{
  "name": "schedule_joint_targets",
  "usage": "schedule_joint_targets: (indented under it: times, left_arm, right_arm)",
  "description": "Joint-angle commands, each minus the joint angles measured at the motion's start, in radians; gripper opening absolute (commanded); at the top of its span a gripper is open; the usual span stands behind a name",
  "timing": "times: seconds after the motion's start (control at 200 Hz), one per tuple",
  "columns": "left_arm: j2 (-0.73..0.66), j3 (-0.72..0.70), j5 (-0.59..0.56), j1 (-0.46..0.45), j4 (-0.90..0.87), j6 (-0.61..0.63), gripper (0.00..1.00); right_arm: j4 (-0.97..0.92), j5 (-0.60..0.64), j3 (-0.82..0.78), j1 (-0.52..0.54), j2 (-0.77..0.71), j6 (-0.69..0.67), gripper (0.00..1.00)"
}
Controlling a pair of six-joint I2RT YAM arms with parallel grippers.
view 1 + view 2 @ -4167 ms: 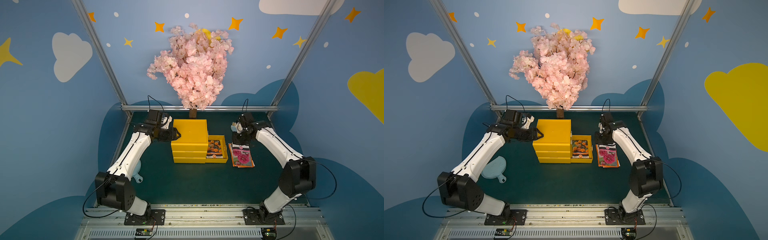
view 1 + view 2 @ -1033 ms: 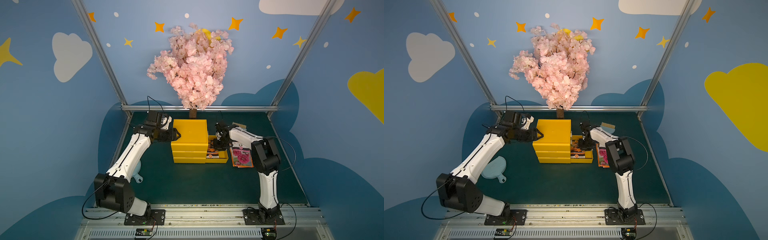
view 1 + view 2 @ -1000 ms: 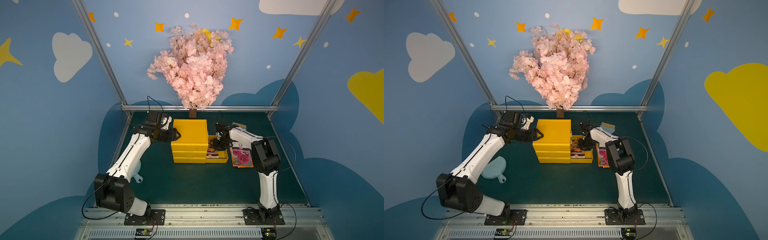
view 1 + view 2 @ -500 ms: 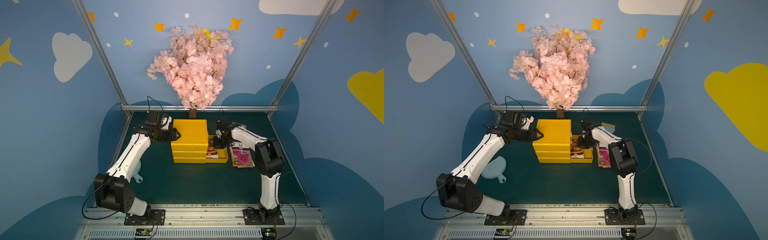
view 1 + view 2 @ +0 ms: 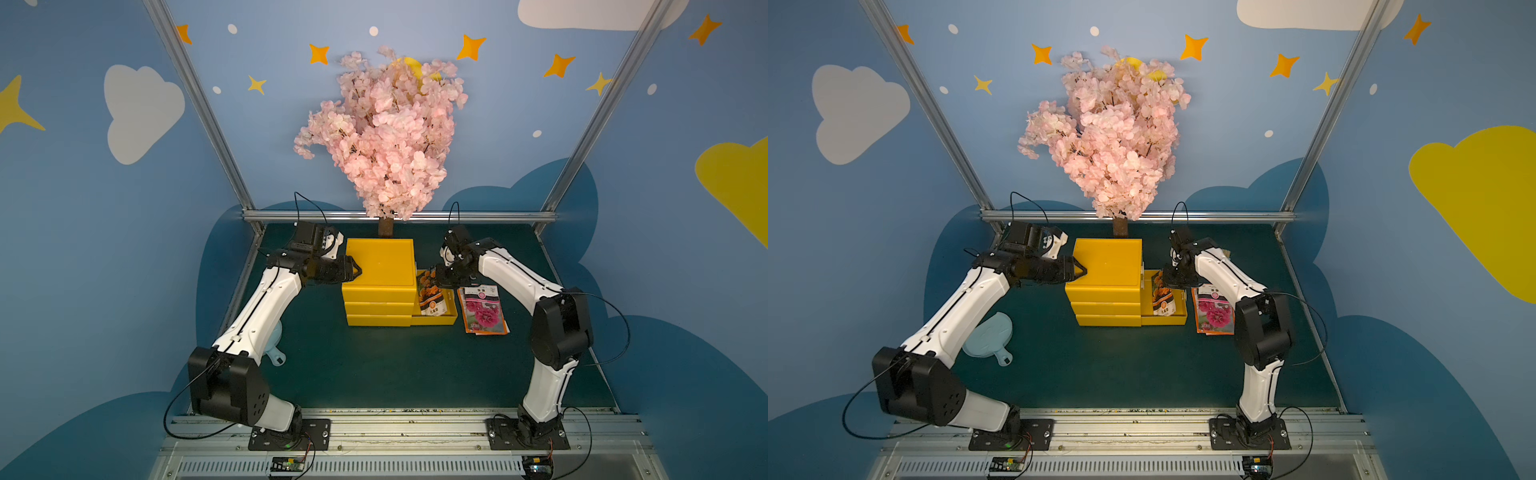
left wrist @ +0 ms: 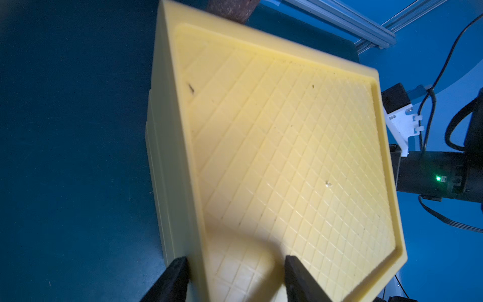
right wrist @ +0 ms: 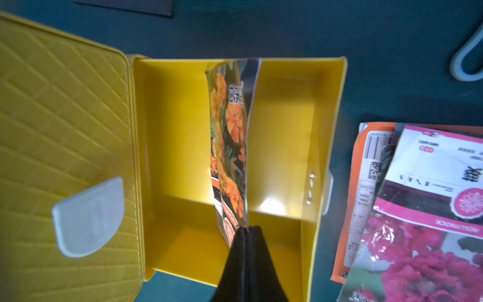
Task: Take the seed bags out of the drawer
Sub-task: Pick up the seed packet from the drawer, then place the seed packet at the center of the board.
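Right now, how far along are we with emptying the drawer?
Done: at least two seed bags lie stacked on the mat beside the drawer, a magenta-flower one on top. In hand: the right gripper is shut on the orange-flower bag, held on edge over the open drawer, whose floor looks bare beneath it. Left: carry that bag over to the pile and release it.
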Motion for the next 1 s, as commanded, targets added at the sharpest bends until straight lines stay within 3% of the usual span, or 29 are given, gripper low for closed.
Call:
schedule_joint_targets:
  times: [0.0,0.385,0.626,0.996]
  left_arm:
    - [0.025,-0.05,-0.003,-0.022,-0.083,0.017,0.6]
    - [0.028,-0.049,0.014,-0.022,-0.074,0.022,0.6]
    - [0.029,-0.041,0.024,-0.022,-0.075,0.025,0.6]
    - [0.041,-0.028,0.041,-0.022,-0.075,0.023,0.6]
  right_arm:
    - [-0.05,0.026,-0.002,-0.015,-0.069,-0.023,0.0]
    - [-0.104,-0.003,-0.063,-0.147,-0.272,-0.068,0.0]
    - [-0.115,0.063,-0.136,-0.268,-0.387,-0.101,0.0]
    - [-0.1,-0.063,-0.235,-0.401,-0.291,-0.144,0.0]
